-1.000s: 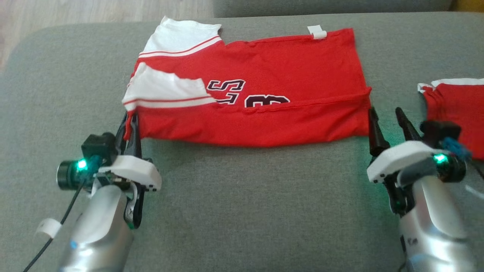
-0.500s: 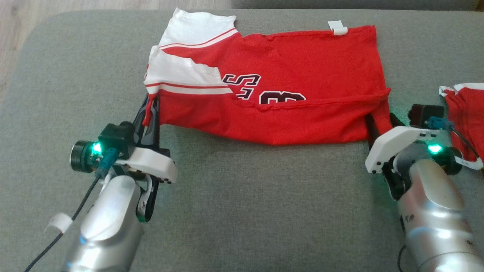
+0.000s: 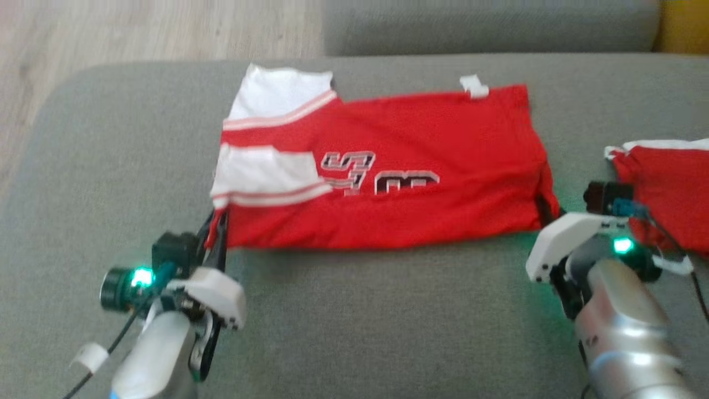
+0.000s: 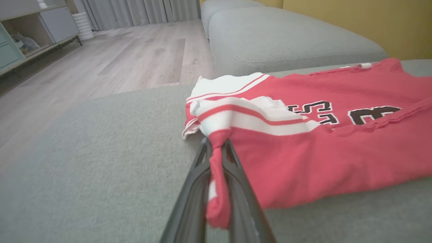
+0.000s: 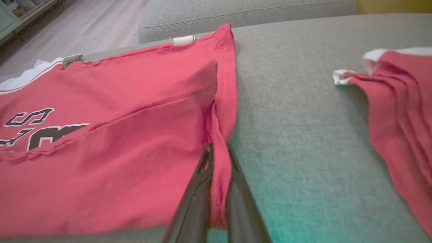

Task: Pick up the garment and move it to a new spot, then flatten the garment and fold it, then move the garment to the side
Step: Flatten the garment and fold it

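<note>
Red garment [image 3: 399,160] flat on the grey sofa cushion [image 3: 360,321], folded into a long band, folded edge nearest the robot. White sleeves [image 3: 266,174] with red stripes stacked at the left end. Black lettering [image 3: 382,177] half tucked under the fold (too cut off to read whole). Small white label [image 3: 473,87] on the far hem.

Near left corner pinched in the left gripper [image 3: 217,235]: clenched on a bunch of red cloth just below the lower sleeve, fabric squeezed between the two dark fingers and spilling back toward the wrist camera. Near right corner gripped the same way by the right gripper [image 3: 547,210], fingers closed tight on a thin ridge of fabric pulled up at the end of the band. Both grippers low, close to the cushion surface.

To the right, apart from the band, a second red piece [image 3: 670,188] with white trim, folded in layers. Beyond the cushion, another grey sofa section [image 3: 487,25]. To the left, pale wood floor [image 3: 138,33]. Farther out, a yellow wall [image 4: 354,23] and a low cabinet [image 4: 20,33].
</note>
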Controlling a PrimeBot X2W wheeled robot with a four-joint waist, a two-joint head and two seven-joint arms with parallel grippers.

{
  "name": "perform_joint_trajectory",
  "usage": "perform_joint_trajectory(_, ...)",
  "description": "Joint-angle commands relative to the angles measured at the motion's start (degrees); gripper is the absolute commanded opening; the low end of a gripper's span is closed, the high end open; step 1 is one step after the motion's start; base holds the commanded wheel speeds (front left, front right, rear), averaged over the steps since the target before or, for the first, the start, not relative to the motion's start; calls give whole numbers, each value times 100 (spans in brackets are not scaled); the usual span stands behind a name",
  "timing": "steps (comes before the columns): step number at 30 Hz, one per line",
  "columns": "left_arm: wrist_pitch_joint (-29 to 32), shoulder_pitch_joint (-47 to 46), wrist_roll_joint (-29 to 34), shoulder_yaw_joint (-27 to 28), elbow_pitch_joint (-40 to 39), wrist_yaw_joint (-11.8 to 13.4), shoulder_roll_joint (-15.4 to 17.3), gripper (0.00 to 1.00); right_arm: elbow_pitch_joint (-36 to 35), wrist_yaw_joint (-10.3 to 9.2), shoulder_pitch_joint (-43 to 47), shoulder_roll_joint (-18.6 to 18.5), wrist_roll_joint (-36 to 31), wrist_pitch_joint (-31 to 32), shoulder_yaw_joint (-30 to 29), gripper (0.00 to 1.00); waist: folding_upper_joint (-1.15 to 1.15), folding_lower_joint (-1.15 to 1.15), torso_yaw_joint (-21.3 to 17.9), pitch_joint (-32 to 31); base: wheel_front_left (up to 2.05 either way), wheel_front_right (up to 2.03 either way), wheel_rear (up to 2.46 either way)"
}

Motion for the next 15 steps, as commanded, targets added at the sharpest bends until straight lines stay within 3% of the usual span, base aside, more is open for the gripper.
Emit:
perform_joint_trajectory(1, 31, 12, -70, 149, -77, 2, 232, 0, -64, -4, 113, 49, 85, -64, 146, 0, 0, 0, -130, -408, 0, 0, 0)
perform_joint_trajectory(7, 301, 657, -178, 56, -107, -30, 372, 0, -149, -4, 601, 49, 381, 188, 433, 0, 0, 0, -224, -936, 0, 0, 0)
perform_joint_trajectory(15, 706, 1355, -353, 45, -635, 126, 506, 0, -1111, -4, 1456, -96, 813, 690, 528, 0, 0, 0, -202, -1111, 0, 0, 0)
